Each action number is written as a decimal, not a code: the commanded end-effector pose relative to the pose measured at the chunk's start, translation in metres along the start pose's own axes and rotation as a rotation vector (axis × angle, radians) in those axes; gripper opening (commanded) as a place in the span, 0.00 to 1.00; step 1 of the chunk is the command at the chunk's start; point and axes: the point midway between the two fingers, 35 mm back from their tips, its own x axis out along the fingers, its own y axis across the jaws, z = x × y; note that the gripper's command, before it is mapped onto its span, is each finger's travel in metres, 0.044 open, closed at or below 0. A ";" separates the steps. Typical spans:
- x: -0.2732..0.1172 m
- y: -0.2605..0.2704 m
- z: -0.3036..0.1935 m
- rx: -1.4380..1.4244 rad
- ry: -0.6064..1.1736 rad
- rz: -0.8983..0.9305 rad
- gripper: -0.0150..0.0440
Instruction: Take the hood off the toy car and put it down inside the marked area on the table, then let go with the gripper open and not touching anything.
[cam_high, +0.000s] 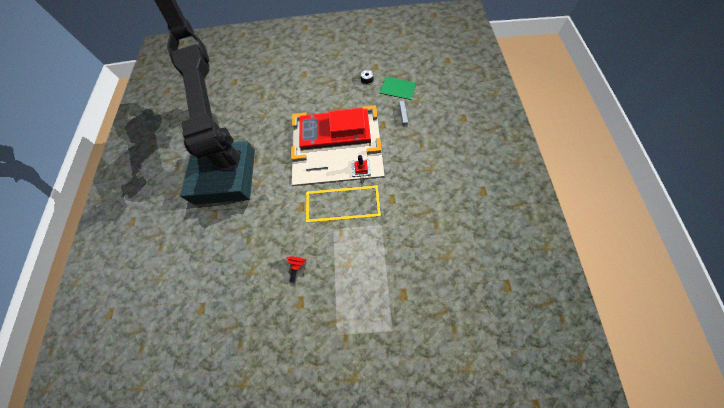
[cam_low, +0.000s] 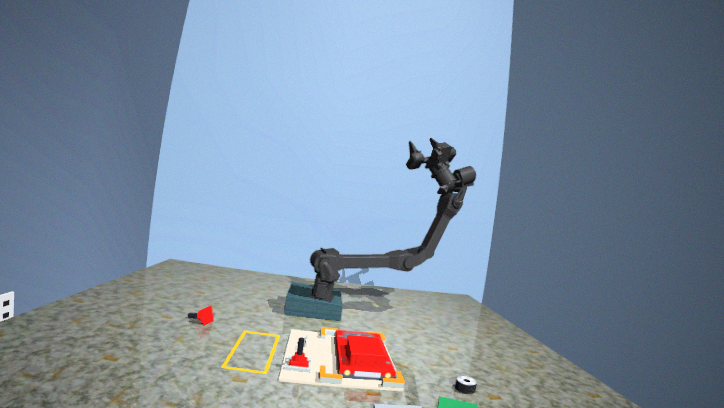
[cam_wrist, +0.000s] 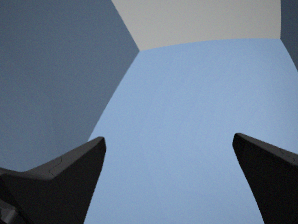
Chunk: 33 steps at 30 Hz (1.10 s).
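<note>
Reaching for the hood (cam_high: 347, 122) (cam_low: 368, 349), seated on the car in the orange corner brackets (cam_high: 298, 154) (cam_low: 331, 376), wants a level, centred descent, pincer (cam_low: 421, 141) (cam_wrist: 172, 141) raised high, spread wide and grasping nothing, then a straight lift.

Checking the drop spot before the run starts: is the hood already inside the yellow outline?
No, only bare tabletop pattern shows within the yellow outline.
</note>
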 end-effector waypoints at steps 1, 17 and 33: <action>0.002 0.002 0.000 0.003 -0.002 0.006 1.00; 0.122 0.178 0.062 0.209 -0.145 0.579 1.00; 0.102 0.372 0.158 0.396 -0.229 1.209 1.00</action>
